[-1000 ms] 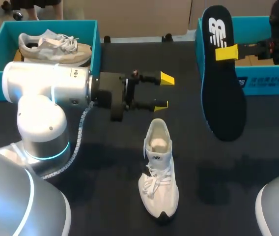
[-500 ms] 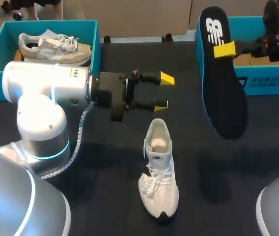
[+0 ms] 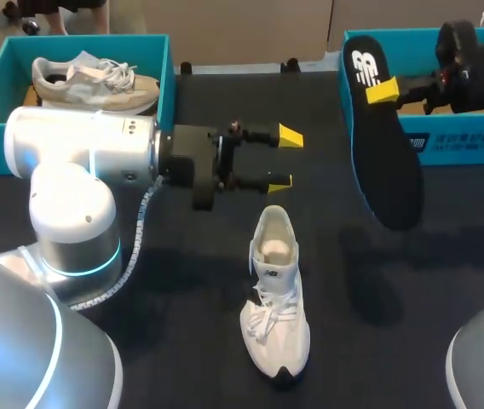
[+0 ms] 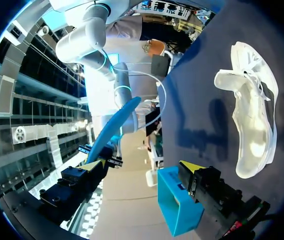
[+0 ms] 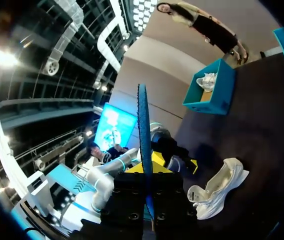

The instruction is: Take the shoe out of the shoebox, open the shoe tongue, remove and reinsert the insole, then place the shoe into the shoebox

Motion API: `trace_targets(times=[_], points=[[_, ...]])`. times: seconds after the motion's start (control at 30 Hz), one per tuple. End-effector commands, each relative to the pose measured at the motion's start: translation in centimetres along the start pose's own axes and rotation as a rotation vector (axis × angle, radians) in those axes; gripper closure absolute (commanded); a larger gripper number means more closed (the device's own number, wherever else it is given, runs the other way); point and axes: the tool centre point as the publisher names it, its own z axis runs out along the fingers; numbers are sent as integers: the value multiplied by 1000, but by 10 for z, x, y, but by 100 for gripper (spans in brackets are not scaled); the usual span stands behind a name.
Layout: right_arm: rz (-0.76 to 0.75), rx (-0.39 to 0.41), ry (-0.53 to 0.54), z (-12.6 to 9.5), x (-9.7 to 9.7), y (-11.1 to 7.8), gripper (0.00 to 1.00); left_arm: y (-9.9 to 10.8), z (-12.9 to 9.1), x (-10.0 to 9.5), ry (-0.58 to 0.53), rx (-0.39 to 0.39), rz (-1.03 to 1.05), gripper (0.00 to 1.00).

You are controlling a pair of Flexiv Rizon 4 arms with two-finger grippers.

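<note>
Head view: a broad, dark, matte surface [image 3: 182, 281] under everything. From the left side, a bulky left arm [image 3: 80, 153] of glossy white rounded cylinders, ending in a black wrist. At the far left corner, an open teal left shoebox [image 3: 167, 68] with straight card walls, a grey-and-cream laced sneaker [image 3: 97, 81] resting inside. At the far right, a matching teal right shoebox [image 3: 463, 141], with the black end of the right arm [image 3: 468, 60] above it.

In front of that box, a long, flat black insole [image 3: 387, 162], rounded at both ends, thin blue rim, white logo near its upper end; held clear of the surface, nearly upright, slightly tilted. Clenched on the insole near that upper end, the right end effector [image 3: 380, 90], one yellow tip pressed on the printed face.

Near the middle of the surface, a white mesh shoe [image 3: 274, 298], upright on its sole, laces loose, mouth open, dark patch at the toe, toe towards the robot; well apart from both boxes and from the insole. Just beyond its heel, the left end effector [image 3: 285, 158], released, wedge-shaped yellow tips spread, grasping nothing.

Right wrist view: insole edge-on as a thin blue strip, pinched between the two yellow pads [image 5: 157, 169].
</note>
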Motion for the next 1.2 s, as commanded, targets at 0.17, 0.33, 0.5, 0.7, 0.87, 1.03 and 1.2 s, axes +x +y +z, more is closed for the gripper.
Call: trace_targets(times=[0.17, 0.33, 0.5, 0.7, 0.87, 1.03, 1.2], points=[[96, 10, -6, 3, -21, 9, 100, -1, 1, 1, -1, -3, 1, 0], [318, -37, -43, 2, -71, 14, 100, -1, 1, 1, -1, -3, 1, 0], [335, -61, -26, 5, -80, 15, 100, -1, 1, 1, -1, -3, 1, 0], [335, -61, -26, 5, -80, 15, 100, -1, 1, 1, -1, -3, 1, 0], [362, -82, -24, 7, -86, 18, 100, -1, 1, 1, -1, -3, 1, 0], [424, -142, 2, 20, -106, 29, 100, 1, 12, 2, -17, -14, -23, 0], [443, -180, 22, 26, -119, 33, 100, 8, 19, 2, -40, -55, -58, 0]])
